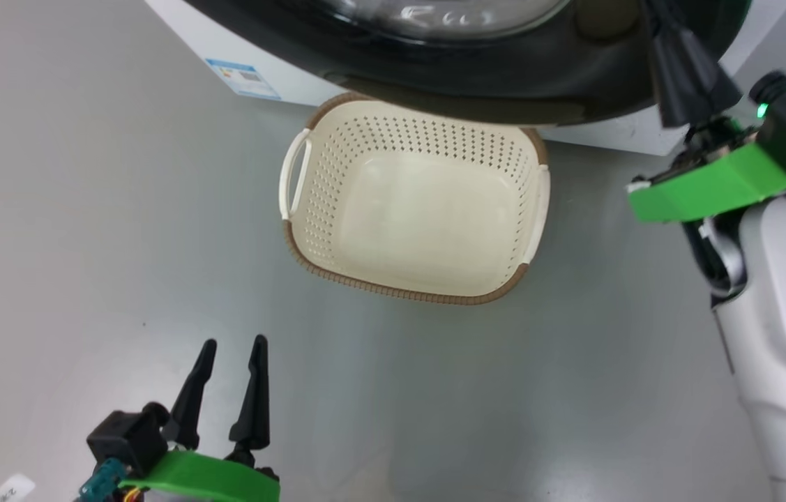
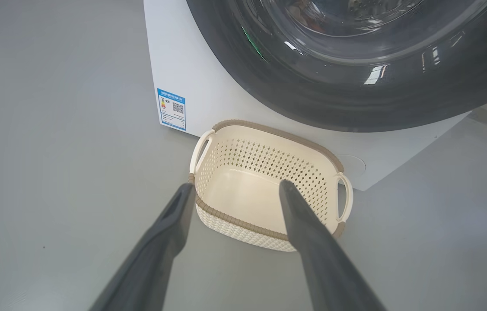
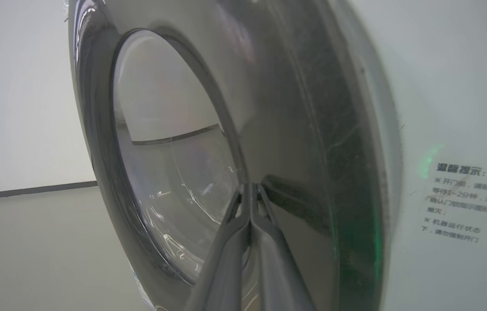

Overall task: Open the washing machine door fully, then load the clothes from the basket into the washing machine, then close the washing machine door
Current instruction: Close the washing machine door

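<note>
Cream perforated plastic: one basket (image 1: 399, 291) sits just ahead of my left gripper (image 1: 235, 341), bare bottom showing, backed against the washing machine (image 2: 208, 86). Left jaws are spread wide, holding nothing, high above the floor (image 1: 86, 209). My right gripper (image 3: 249, 186) is clenched, two fingers pressed together, tips at the glossy black rim of the one washing machine door (image 3: 295, 129), beside its glass. One blue label sticker (image 2: 171, 109) is ahead-left of my left fingers.
</note>
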Robot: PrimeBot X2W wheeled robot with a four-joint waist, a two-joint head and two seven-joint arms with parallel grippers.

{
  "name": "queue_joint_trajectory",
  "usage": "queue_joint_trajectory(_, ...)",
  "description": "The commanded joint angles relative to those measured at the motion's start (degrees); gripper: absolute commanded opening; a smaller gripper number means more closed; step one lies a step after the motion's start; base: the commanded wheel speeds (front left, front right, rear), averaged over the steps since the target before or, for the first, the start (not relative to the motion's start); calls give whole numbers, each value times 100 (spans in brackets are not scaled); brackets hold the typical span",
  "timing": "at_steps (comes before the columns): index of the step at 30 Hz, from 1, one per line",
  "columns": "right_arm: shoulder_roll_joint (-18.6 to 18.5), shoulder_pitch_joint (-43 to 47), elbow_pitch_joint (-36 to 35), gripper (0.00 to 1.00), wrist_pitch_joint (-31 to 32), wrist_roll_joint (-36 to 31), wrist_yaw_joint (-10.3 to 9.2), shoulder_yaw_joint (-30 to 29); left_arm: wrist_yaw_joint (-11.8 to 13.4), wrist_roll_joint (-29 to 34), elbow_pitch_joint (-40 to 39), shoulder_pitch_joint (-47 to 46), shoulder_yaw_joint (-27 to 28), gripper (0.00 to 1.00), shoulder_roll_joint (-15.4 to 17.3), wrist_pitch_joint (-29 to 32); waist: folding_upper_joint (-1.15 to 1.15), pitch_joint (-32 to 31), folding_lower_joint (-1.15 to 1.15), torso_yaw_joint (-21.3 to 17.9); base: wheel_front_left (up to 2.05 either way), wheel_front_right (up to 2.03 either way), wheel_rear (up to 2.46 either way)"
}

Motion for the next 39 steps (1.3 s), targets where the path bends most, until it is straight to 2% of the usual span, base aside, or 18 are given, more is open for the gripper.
queue_joint_trajectory(1, -42, -247, -76, 0, -25, -81, 8, 86, 11, -46, -159, -158, 132, 100, 74, -37, 0, 147, 0, 148, 0, 0, 0)
queue_joint_trajectory(9, -488, -1119, 320, 0, -25, -274, 8, -21, 44, -116, -218, -249, -4, 100, 74, -37, 0, 293, 0, 309, 0, 0, 0)
queue_joint_trajectory(15, -489, -1562, 634, 0, -25, -372, 8, -777, 69, -176, -270, -308, -155, 100, 74, -37, 0, 312, 0, 378, 0, 0, 0)
queue_joint_trajectory(21, -387, -1358, 563, 0, -25, -449, 8, -871, 98, -143, -304, -299, -46, 100, 74, -37, 0, 181, 0, 251, 0, 0, 0)
queue_joint_trajectory(26, -227, -744, 280, 0, -25, -365, 8, -715, 71, -6, -327, -287, 190, 100, 74, -37, 0, -112, 0, 8, 0, 0, 0)
queue_joint_trajectory(28, -140, -397, 147, 17, -25, -265, 8, -601, 18, 18, -300, -259, 303, 100, 74, -37, 0, -282, 0, -125, 0, 0, 0)
queue_joint_trajectory(30, -67, -20, 5, 43, -25, -145, 8, -463, -43, 54, -260, -213, 436, 100, 74, -37, 0, -475, 0, -280, 0, 0, 0)
queue_joint_trajectory(31, -17, 176, -83, 49, -25, -92, 8, -420, -72, 76, -256, -185, 531, 100, 74, -37, 0, -577, 0, -365, 0, 0, 0)
queue_joint_trajectory(32, 29, 379, -173, 73, -25, -47, 8, -366, -103, 141, -245, -150, 620, 100, 74, -37, 0, -682, 0, -453, 0, 0, 0)
queue_joint_trajectory(33, 70, 584, -261, 89, -25, -11, 8, -322, -130, 168, -213, -99, 699, 100, 74, -37, 0, -792, 0, -541, 0, 0, 0)
queue_joint_trajectory(34, 114, 789, -338, 100, -25, 18, 8, -301, -148, 182, -165, -43, 773, 100, 74, -37, 0, -906, 0, -629, 0, 0, 0)
queue_joint_trajectory(39, 286, 1760, -597, 100, -25, 31, 8, -255, -323, 311, 140, 230, 1019, 100, 74, -37, 0, -1480, 0, -1036, 0, 0, 0)
